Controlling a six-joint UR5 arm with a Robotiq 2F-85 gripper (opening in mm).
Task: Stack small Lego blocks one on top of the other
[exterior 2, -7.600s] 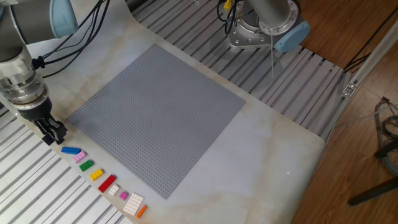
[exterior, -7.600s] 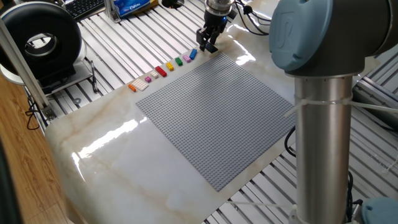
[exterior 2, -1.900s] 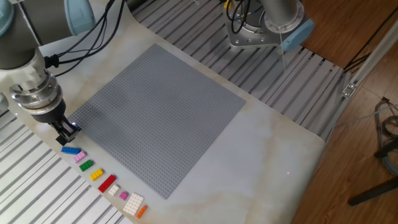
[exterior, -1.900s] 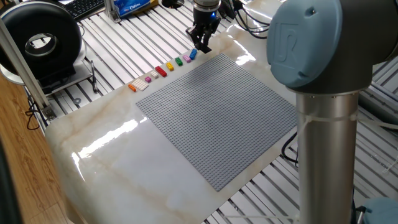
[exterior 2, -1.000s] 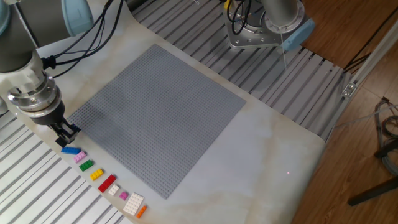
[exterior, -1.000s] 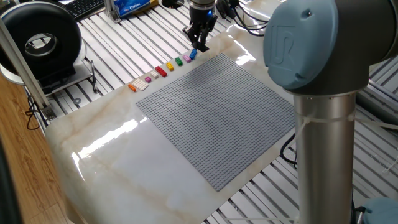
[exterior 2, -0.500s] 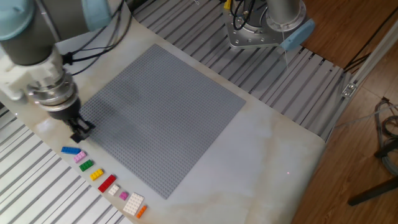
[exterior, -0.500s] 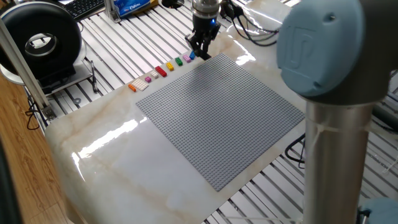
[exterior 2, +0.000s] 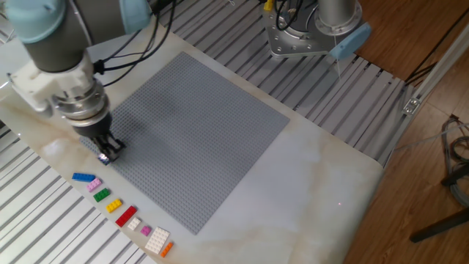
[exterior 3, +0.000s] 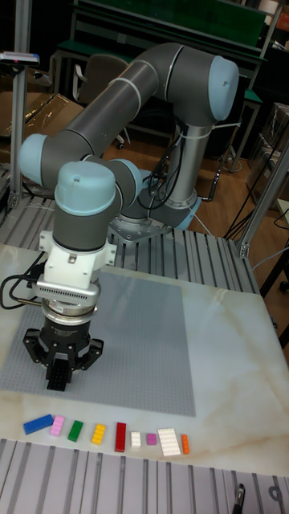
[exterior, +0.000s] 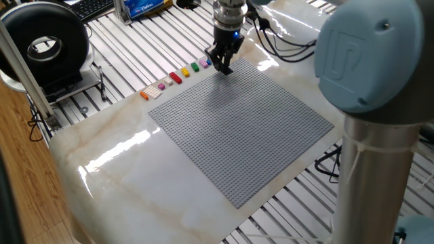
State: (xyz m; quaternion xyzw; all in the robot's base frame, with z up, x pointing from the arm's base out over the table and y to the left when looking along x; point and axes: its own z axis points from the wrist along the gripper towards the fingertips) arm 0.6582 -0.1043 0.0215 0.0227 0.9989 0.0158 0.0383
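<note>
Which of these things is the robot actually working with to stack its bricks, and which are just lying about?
For the job:
- blue brick
- pink brick
- green brick
- yellow brick
- red brick
- orange brick
- white bricks
- gripper
- grey baseplate

Just there:
- black ring-shaped device
- keyboard

The big robot arm (exterior: 363, 47) at the right of the frame has a raised logo, too blurry to read.

Nine small bricks (exterior 3: 116, 435) in a row, one baseplate (exterior 3: 152, 337).
</note>
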